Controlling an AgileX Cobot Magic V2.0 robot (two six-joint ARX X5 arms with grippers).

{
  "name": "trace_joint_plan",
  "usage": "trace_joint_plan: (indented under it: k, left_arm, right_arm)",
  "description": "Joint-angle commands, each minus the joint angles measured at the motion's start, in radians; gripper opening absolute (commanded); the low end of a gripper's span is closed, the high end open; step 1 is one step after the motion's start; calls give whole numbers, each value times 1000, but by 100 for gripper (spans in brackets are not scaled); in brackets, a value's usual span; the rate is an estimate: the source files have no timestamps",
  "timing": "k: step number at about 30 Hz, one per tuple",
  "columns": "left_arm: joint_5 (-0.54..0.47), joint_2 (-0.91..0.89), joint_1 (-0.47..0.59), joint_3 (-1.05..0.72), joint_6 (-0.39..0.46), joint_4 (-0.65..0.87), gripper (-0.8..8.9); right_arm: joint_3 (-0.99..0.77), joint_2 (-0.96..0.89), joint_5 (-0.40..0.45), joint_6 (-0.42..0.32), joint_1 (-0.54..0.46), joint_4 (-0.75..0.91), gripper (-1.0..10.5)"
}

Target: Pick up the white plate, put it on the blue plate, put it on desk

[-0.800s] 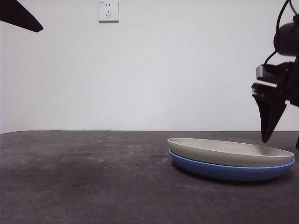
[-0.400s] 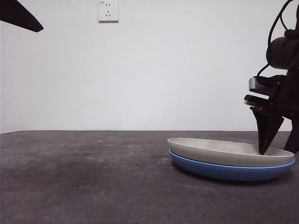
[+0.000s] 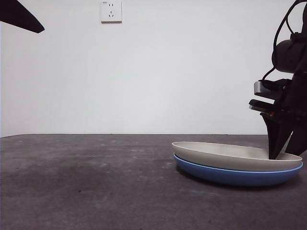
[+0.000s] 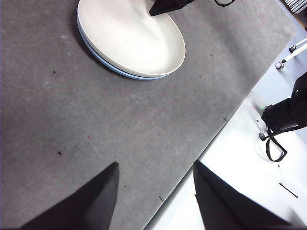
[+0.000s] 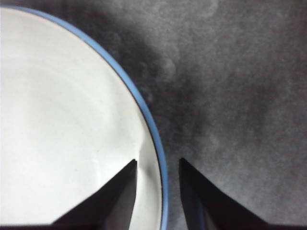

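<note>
The white plate (image 3: 235,155) lies stacked in the blue plate (image 3: 235,176) on the desk (image 3: 86,182), at the right. My right gripper (image 3: 285,154) is down at the stack's right rim. In the right wrist view it (image 5: 158,163) is open and straddles the rim: one jaw is over the white plate (image 5: 62,120), the other outside the blue plate (image 5: 144,103), over the desk (image 5: 240,96). My left gripper (image 4: 156,170) is open and empty, high above the desk, well away from the white plate (image 4: 129,33). It shows only as a black tip (image 3: 19,17) in the front view.
A wall socket (image 3: 111,11) sits on the white wall behind. In the left wrist view the desk's edge (image 4: 225,124) runs diagonally, with a white floor and black cabled gear (image 4: 283,117) beyond it.
My right gripper has come down and slightly left, from above the plates to their right rim. The plates and the left arm have not moved.
</note>
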Motion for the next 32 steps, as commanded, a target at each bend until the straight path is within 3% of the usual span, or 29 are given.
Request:
trace_joint_plan:
  k: [1, 4, 19, 32]
  left_arm:
    - [4, 4, -4, 12, 12, 8, 246]
    - [4, 4, -4, 12, 12, 9, 246]
    - [4, 4, -4, 12, 12, 22, 246]
    - [4, 4, -4, 12, 12, 23, 246]
  right_arm:
    - [17, 30, -1, -8, 2, 5, 94]
    - [17, 30, -1, -8, 2, 11, 8]
    - [29, -47, -6, 1, -10, 8, 8]
    - [55, -231, -167, 79, -2, -6, 8]
